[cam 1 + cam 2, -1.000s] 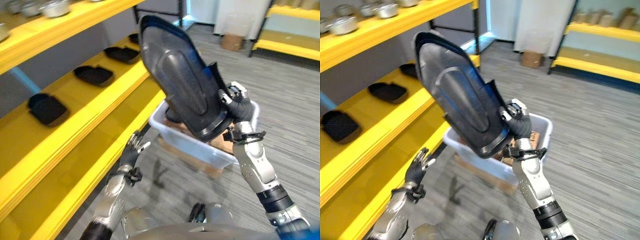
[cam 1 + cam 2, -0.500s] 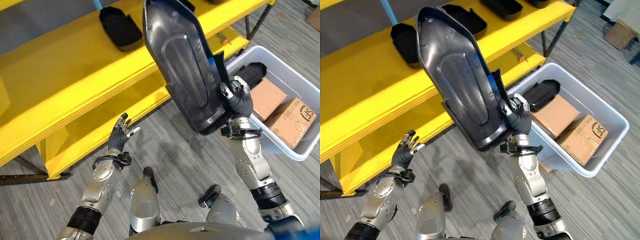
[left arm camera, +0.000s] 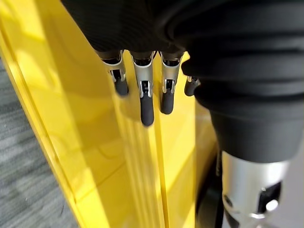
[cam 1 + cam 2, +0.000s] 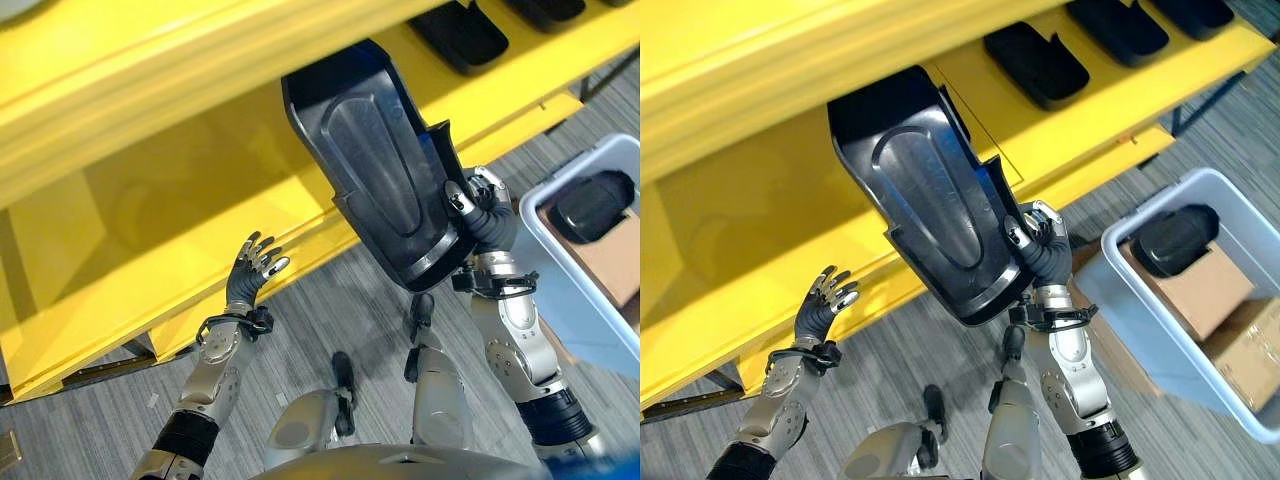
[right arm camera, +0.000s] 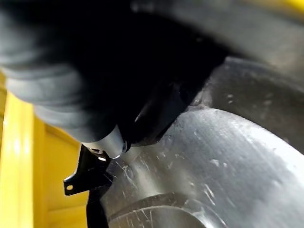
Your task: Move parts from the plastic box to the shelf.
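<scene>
My right hand (image 4: 482, 212) is shut on the lower edge of a large black moulded plastic part (image 4: 372, 178), holding it upright and tilted in front of the yellow shelf (image 4: 150, 200). The part's far end (image 4: 890, 120) reaches in over the middle shelf board. The right wrist view shows the part's scratched dark surface (image 5: 228, 161) right against the hand. My left hand (image 4: 248, 282) hangs open and empty low at the left, fingers (image 3: 146, 97) straight before the lower shelf edge. The pale plastic box (image 4: 1200, 330) stands on a cardboard carton at the right.
Several black parts (image 4: 1038, 63) lie in a row on the shelf board to the right. Inside the box are a black part (image 4: 1170, 238) and cardboard cartons (image 4: 1215, 290). Grey striped floor (image 4: 90, 430) runs below the shelf.
The camera has swung towards the shelf, and the box now sits at the far right. The part in my right hand has come closer to the shelf, its far end over the middle board. The left hand stays open.
</scene>
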You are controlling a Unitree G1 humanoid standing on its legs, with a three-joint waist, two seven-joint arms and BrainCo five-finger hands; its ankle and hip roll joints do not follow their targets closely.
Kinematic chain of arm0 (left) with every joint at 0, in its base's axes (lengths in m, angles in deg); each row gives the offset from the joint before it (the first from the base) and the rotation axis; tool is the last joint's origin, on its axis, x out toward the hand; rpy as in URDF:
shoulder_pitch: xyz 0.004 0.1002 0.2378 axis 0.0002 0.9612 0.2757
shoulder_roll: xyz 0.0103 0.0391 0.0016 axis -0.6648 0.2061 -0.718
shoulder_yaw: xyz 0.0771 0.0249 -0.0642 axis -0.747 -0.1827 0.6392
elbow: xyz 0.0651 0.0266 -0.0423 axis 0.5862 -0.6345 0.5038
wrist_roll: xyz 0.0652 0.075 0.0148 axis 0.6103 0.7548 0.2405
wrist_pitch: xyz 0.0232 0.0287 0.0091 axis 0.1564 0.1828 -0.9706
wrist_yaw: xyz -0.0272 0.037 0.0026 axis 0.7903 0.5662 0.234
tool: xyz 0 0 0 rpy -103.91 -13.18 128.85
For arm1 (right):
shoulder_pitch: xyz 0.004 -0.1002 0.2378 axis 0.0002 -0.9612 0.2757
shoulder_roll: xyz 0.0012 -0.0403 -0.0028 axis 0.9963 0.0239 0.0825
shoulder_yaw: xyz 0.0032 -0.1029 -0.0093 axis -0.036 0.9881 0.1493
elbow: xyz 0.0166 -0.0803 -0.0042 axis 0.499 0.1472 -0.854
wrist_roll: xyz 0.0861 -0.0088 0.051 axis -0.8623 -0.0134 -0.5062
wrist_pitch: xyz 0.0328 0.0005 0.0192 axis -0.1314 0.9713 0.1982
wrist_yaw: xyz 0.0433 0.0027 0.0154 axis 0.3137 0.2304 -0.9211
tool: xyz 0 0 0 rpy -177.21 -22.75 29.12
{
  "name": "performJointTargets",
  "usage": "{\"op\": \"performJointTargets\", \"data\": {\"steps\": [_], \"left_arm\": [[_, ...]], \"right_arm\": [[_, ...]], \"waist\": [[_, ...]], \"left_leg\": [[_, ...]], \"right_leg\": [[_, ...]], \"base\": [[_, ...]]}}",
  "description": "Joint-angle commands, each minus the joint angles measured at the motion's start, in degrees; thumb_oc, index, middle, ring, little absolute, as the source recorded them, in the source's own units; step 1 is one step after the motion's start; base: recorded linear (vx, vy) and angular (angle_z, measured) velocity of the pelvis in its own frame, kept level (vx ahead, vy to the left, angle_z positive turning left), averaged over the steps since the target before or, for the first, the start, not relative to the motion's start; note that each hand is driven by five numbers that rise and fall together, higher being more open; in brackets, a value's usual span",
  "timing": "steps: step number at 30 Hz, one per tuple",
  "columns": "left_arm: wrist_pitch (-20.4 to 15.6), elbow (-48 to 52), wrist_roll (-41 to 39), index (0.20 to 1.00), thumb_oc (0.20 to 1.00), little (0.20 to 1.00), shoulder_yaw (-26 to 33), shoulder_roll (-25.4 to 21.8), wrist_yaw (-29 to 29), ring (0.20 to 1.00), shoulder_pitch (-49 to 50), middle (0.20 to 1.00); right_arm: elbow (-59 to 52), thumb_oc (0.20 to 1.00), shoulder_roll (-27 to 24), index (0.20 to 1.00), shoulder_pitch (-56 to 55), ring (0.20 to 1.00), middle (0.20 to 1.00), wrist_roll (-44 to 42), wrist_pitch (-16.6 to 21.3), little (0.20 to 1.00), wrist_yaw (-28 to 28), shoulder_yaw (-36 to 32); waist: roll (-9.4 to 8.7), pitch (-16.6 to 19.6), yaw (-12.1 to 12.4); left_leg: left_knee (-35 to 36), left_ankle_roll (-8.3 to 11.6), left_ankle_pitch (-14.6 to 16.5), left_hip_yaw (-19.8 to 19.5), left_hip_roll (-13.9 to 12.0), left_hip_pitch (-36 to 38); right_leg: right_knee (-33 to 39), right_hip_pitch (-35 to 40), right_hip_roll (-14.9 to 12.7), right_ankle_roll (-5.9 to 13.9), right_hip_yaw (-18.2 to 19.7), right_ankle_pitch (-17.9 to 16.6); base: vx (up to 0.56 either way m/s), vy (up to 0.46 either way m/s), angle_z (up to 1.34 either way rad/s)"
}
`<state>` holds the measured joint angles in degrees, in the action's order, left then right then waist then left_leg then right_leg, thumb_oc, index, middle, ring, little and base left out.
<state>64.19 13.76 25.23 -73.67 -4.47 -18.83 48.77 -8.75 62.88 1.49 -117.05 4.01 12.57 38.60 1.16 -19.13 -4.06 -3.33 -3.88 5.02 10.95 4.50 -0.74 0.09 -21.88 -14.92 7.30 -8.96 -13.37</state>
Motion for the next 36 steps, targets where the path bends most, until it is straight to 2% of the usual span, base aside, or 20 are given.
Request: {"op": "performJointTargets", "data": {"steps": [1,4,7,11,12,13,14,16,17,18,19,20,21,23,24,25,27,28,31,36], "left_arm": [[-3.5,6.6,3.1,1.0,1.0,1.0,1.7,-2.3,1.7,1.0,0.3,1.0],[-3.4,6.9,2.9,1.0,1.0,1.0,2.3,-1.7,2.0,1.0,1.3,1.0],[-3.1,7.4,1.9,1.0,1.0,1.0,2.7,-1.1,2.6,1.0,3.4,1.0],[-2.5,8.7,1.2,1.0,1.0,1.0,2.6,-1.1,3.4,1.0,5.3,1.0],[-2.3,9.6,0.9,1.0,1.0,1.0,2.7,-1.1,3.5,1.0,6.0,1.0],[-2.1,9.8,0.6,1.0,1.0,1.0,2.6,-1.1,3.6,1.0,6.6,1.0],[-2.1,9.8,0.6,1.0,1.0,1.0,2.6,-1.1,3.6,1.0,6.6,1.0],[-2.2,9.4,0.3,1.0,1.0,1.0,2.6,-0.7,3.6,1.0,6.9,1.0],[-2.2,9.5,-0.4,1.0,1.0,1.0,2.5,-0.6,3.6,1.0,6.9,1.0],[-2.1,9.5,-0.4,1.0,1.0,1.0,2.5,-0.6,3.6,1.0,6.9,1.0],[-2.0,9.3,-0.5,1.0,1.0,1.0,1.9,-0.8,3.6,1.0,6.2,1.0],[-1.8,9.7,-0.6,1.0,1.0,1.0,1.7,-1.2,3.9,1.0,5.9,1.0],[-1.8,9.8,-1.0,1.0,1.0,1.0,1.1,-1.3,4.0,1.0,5.5,1.0],[-1.9,9.5,-1.3,1.0,1.0,1.0,1.0,-1.3,3.7,1.0,4.9,1.0],[-1.7,9.3,-1.8,1.0,1.0,1.0,0.6,-0.9,3.8,1.0,5.0,1.0],[-2.1,9.1,-2.3,1.0,1.0,1.0,0.2,-1.4,3.8,1.0,4.1,1.0],[-1.8,9.2,-2.5,1.0,1.0,1.0,-0.9,-2.2,4.1,1.0,2.9,1.0],[-2.1,9.0,-2.8,1.0,1.0,1.0,-1.5,-2.9,4.0,1.0,1.7,1.0],[-2.2,8.6,-2.5,1.0,1.0,1.0,-3.4,-4.6,2.9,1.0,-1.4,1.0],[-2.0,8.5,-3.5,1.0,1.0,1.0,-5.2,-5.8,2.4,1.0,-3.0,1.0]], "right_arm": [[-4.4,0.2,1.2,0.2,0.2,0.2,0.2,-0.7,3.4,0.2,3.0,-3.7],[-4.1,0.2,0.4,0.2,-0.3,0.2,0.2,-1.1,3.3,0.2,3.4,-4.4],[-3.9,0.2,-0.4,0.2,-1.3,0.2,0.2,-1.6,3.4,0.2,3.6,-5.3],[-3.6,0.2,-1.0,0.2,-1.4,0.2,0.2,-1.3,3.4,0.2,3.4,-5.3],[-3.1,0.2,-0.9,0.2,-0.7,0.2,0.2,-1.5,3.5,0.2,3.3,-4.6],[-2.8,0.2,-1.0,0.2,-0.2,0.2,0.2,-1.5,3.4,0.2,3.2,-3.9],[-2.8,0.2,-1.0,0.2,-0.2,0.2,0.2,-1.5,3.5,0.2,3.2,-3.8],[-2.4,0.2,-1.4,0.2,0.8,0.2,0.2,-2.5,3.8,0.2,3.4,-2.2],[-1.7,0.2,-1.6,0.2,1.5,0.2,0.2,-2.8,3.6,0.2,3.2,-1.1],[-1.7,0.2,-1.6,0.2,1.6,0.2,0.2,-2.8,3.7,0.2,3.2,-1.1],[-1.7,0.2,-1.7,0.2,2.1,0.2,0.2,-2.8,3.9,0.2,3.1,-0.6],[-1.5,0.2,-1.6,0.2,2.5,0.2,0.2,-2.7,3.9,0.2,2.9,-0.4],[-0.7,0.2,-1.5,0.2,3.3,0.2,0.2,-2.3,3.9,0.2,2.2,-0.4],[-0.3,0.2,-1.3,0.2,3.6,0.2,0.2,-2.0,3.8,0.2,1.7,-0.3],[0.2,0.2,-0.6,0.2,3.6,0.2,0.2,-2.5,3.5,0.2,1.8,0.5],[0.9,0.2,-0.2,0.2,4.5,0.2,0.2,-2.9,3.3,0.2,1.8,1.0],[1.5,0.2,0.1,0.2,5.5,0.2,0.2,-3.0,2.9,0.2,1.6,1.4],[2.9,0.2,1.0,0.2,7.1,0.2,0.2,-3.0,2.5,0.2,0.7,1.7],[7.4,0.2,2.2,0.2,13.0,0.2,0.2,0.0,1.7,0.2,-2.3,2.6],[14.1,0.2,2.9,0.2,22.2,0.2,0.2,2.1,0.9,0.2,-6.1,2.7]], "waist": [[-4.91,4.1,0.3],[-4.72,5.0,0.4],[-4.59,6.0,0.7],[-4.02,7.4,1.3],[-3.63,7.3,1.9],[-3.37,7.1,2.3],[-3.33,7.1,2.2],[-2.78,6.0,2.6],[-2.68,5.2,3.3],[-2.62,5.2,3.0],[-2.87,3.8,3.2],[-2.59,3.7,3.0],[-1.56,3.5,2.4],[-1.1,3.4,2.5],[-0.61,3.7,2.6],[-0.58,3.7,3.2],[-1.2,3.2,3.6],[-1.85,2.8,4.4],[-3.12,2.5,6.5],[-3.63,1.3,9.0]], "left_leg": [[-0.4,6.13,-0.2,1.7,-6.1,0.5],[-1.6,6.92,0.3,0.9,-7.2,0.9],[-1.9,8.47,-0.2,0.4,-10.1,2.0],[0.8,10.39,-3.2,0.4,-14.0,2.8],[1.9,11.32,-5.2,0.0,-16.0,3.1],[2.4,11.72,-6.0,-0.1,-17.4,3.2],[2.5,11.76,-6.1,-0.2,-17.4,3.2],[0.3,12.75,-8.5,-0.6,-19.2,0.7],[-2.0,13.51,-11.0,-0.8,-19.9,-1.4],[-2.2,13.55,-11.0,-1.1,-20.0,-1.6],[-4.8,13.44,-13.5,0.5,-21.6,-4.4],[-3.0,13.77,-15.6,3.5,-24.3,-4.5],[1.1,15.25,-18.5,7.2,-28.5,-3.8],[3.0,15.16,-20.8,8.9,-29.7,-2.9],[2.6,14.91,-17.0,8.4,-28.6,-1.9],[-0.2,13.99,-15.0,8.4,-27.3,-3.5],[-4.2,13.63,-12.1,9.4,-26.6,-4.6],[-6.7,13.18,-10.0,9.5,-24.9,-5.7],[-8.3,12.82,-9.2,9.1,-22.9,-8.6],[-9.3,12.53,-8.9,7.8,-22.1,-11.1]], "right_leg": [[0.5,8.3,-6.4,7.14,3.7,-5.0],[-0.3,9.5,-5.3,6.86,2.3,-4.0],[-1.2,11.9,-3.1,5.62,0.1,-0.1],[-1.2,13.5,-0.3,4.23,-2.6,3.2],[-1.8,13.8,1.4,3.21,-3.3,4.8],[-3.3,13.7,2.2,2.38,-4.1,6.3],[-3.4,13.7,2.3,2.34,-4.1,6.4],[-4.3,14.4,3.0,0.79,-5.8,8.0],[-3.9,15.4,3.2,0.04,-7.1,8.5],[-3.8,15.5,3.2,0.0,-7.4,8.5],[-3.5,16.5,2.4,-0.08,-9.4,8.7],[-3.9,16.7,1.6,0.38,-10.8,8.8],[-5.4,17.5,0.4,1.81,-12.1,9.8],[-6.8,16.6,0.1,1.51,-12.5,9.6],[-8.1,16.6,-0.5,2.65,-12.1,10.6],[-8.0,16.1,-1.9,2.45,-11.2,9.0],[-8.1,17.4,-4.5,3.02,-11.6,8.3],[-7.0,18.5,-6.4,3.82,-11.3,6.9],[-4.7,19.2,-8.0,4.42,-12.1,4.8],[-4.7,18.5,-8.4,4.6,-13.3,4.5]], "base": [[0.21,-0.206,0.83],[0.17,-0.233,0.78],[0.14,-0.269,-0.09],[0.06,-0.263,0.17],[0.0,-0.342,0.31],[-0.02,-0.271,0.26],[-0.06,-0.223,0.19],[-0.1,-0.193,0.37],[-0.09,-0.113,0.51],[-0.13,-0.099,0.81],[-0.1,-0.007,1.04],[-0.02,0.14,1.18],[0.01,0.167,0.99],[0.06,0.175,0.9],[0.12,0.296,0.49],[0.13,0.287,-0.2],[0.11,0.286,-0.53],[0.17,0.336,-0.22],[0.11,0.194,-0.18],[0.04,0.038,0.43]]}}
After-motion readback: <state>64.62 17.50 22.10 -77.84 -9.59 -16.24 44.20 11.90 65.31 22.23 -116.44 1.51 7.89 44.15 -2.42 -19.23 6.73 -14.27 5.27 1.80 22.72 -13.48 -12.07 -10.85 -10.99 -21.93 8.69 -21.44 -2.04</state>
